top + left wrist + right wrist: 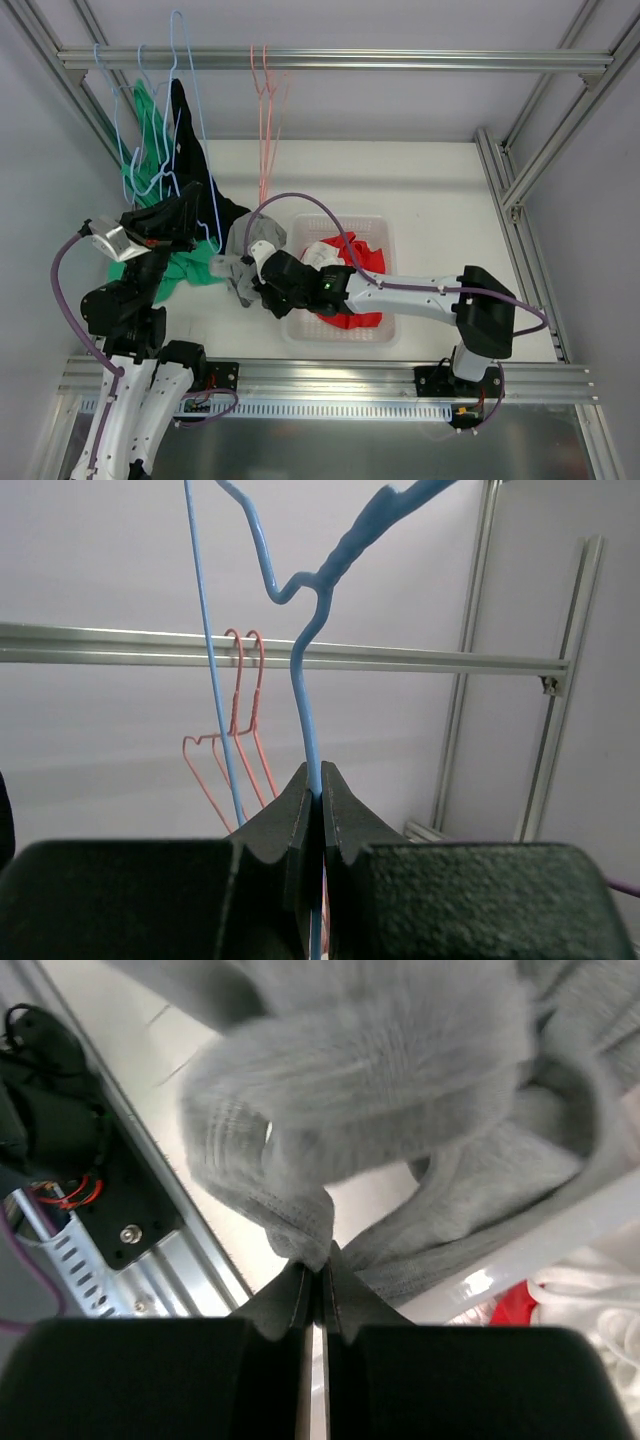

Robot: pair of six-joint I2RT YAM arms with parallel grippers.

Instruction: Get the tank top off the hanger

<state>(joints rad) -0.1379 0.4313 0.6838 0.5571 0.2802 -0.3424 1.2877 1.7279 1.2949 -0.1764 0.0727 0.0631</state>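
The grey tank top (245,242) hangs bunched between the black garment and the basket, beside the basket's left rim. My right gripper (253,274) is shut on a fold of its hem; in the right wrist view the grey cloth (380,1090) is pinched at the fingertips of that gripper (320,1263). My left gripper (198,216) is shut on the wire of a blue hanger (308,735), with the wire running up between its closed fingertips (320,778). I cannot tell whether the tank top still touches the hanger.
A green garment (150,135) and a black garment (185,125) hang on blue hangers at the back left. Bare pink hangers (265,90) hang from the top rail (400,60). A white basket (385,225) holds red and white clothes.
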